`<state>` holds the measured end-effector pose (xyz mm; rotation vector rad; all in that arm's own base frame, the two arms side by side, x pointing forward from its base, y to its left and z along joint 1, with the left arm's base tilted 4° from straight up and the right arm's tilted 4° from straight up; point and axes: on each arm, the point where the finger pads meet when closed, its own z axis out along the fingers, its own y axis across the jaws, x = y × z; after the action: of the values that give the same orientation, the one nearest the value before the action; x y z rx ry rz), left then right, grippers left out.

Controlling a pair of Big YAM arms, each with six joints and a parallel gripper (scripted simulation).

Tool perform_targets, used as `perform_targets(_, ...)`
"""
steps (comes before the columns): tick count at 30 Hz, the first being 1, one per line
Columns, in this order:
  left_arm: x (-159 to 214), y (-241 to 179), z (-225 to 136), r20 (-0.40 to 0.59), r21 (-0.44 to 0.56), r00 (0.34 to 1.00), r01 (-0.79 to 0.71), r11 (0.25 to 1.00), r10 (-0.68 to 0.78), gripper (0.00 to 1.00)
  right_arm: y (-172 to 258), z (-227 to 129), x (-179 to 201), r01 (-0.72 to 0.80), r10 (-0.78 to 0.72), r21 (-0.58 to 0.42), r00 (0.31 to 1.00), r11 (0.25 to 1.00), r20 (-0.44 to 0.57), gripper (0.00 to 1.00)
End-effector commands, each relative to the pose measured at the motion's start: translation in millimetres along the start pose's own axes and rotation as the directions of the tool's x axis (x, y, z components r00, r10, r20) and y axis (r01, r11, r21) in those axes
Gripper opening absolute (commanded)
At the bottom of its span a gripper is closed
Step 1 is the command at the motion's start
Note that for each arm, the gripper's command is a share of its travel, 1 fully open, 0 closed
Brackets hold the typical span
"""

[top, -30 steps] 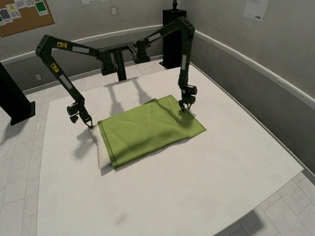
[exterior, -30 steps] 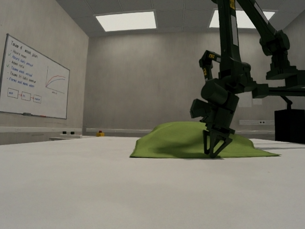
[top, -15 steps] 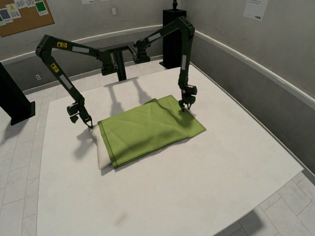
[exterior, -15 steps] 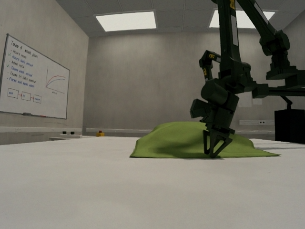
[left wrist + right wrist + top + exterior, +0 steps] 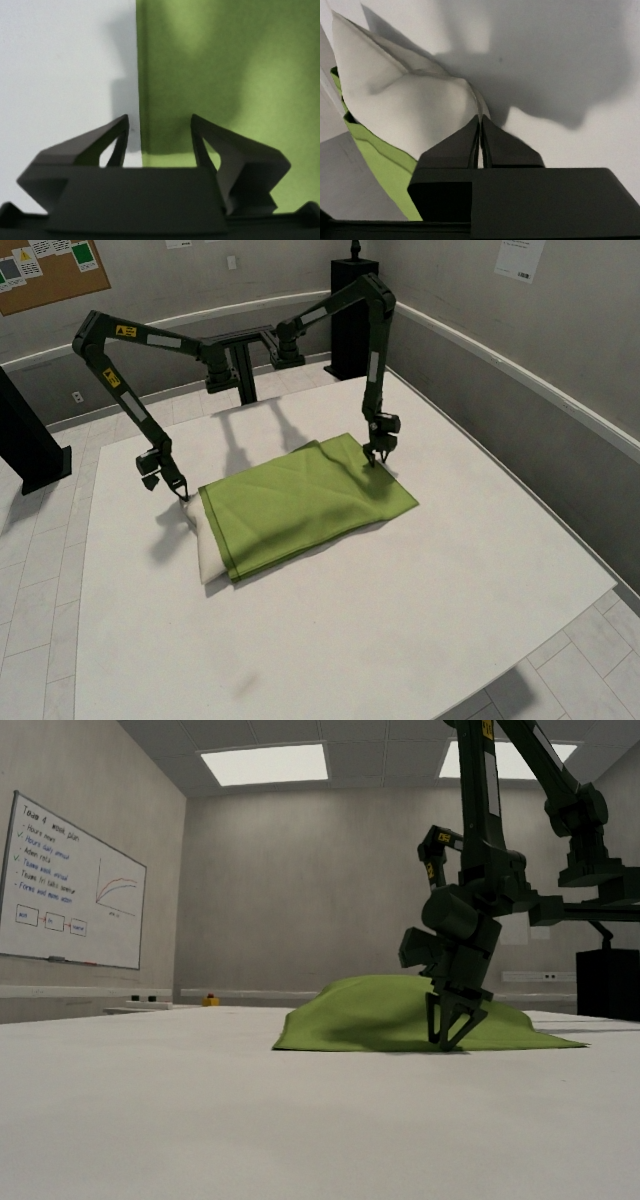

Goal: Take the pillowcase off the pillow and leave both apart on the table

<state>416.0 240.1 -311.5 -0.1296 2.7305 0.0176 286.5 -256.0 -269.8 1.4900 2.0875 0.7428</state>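
So my right pincer (image 5: 186, 499) (image 5: 480, 120) is shut on the pillow (image 5: 209, 544) (image 5: 420, 105), left side of the table (image 5: 336, 643) (image 5: 258, 1112). Left one (image 5: 377, 463) (image 5: 439, 1046) (image 5: 160, 118) is partway open, nothing in it, straddling the pillowcase (image 5: 289, 498) (image 5: 372, 1019) (image 5: 225, 75) (image 5: 380, 160) edge. Next: pinch, pull right. Whiteboard (image 5: 72, 875) says "Team 4 week plan".

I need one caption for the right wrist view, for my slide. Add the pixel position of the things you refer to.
The closed right claw (image 5: 480, 120) pinches a white fabric pillow (image 5: 415, 105) protruding from its green cloth pillowcase (image 5: 387, 167).
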Motion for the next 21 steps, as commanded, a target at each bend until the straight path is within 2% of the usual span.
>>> perform_targets(1,15.5,-5.4,5.4,-0.030,0.012,1.000,0.007,1.000,-0.007,0.60,-4.8,4.2,20.9,-0.027,0.027,0.010,0.999,1.000,-0.036,0.02)
perform_targets(7,34.5,-10.2,11.9,-0.066,0.023,0.998,0.020,1.000,-0.018,0.60,-4.8,4.2,20.9,-0.027,0.027,0.010,0.999,1.000,-0.036,0.02)
perform_targets(16,33.9,-9.6,12.7,-0.069,0.024,0.997,0.021,0.999,-0.019,0.60,-4.8,4.2,20.9,-0.027,0.027,0.010,0.999,1.000,-0.036,0.02)
perform_targets(17,21.1,-2.4,16.1,-0.048,0.014,0.999,0.023,1.000,-0.022,0.56,-4.8,4.2,20.9,-0.027,0.027,0.010,0.999,1.000,-0.036,0.02)
perform_targets(19,21.0,-6.0,16.1,-0.047,0.021,0.999,0.018,1.000,-0.017,0.56,-4.8,4.2,20.9,-0.027,0.027,0.010,0.999,1.000,-0.036,0.02)
perform_targets(20,19.8,-7.3,16.5,-0.047,0.022,0.999,0.015,1.000,-0.014,0.51,-4.8,4.2,20.9,-0.027,0.027,0.010,0.999,1.000,-0.036,0.02)
perform_targets(21,20.1,-7.5,16.5,-0.048,0.023,0.999,0.015,1.000,-0.014,0.51,-4.8,4.2,20.9,-0.027,0.027,0.010,0.999,1.000,-0.036,0.02)
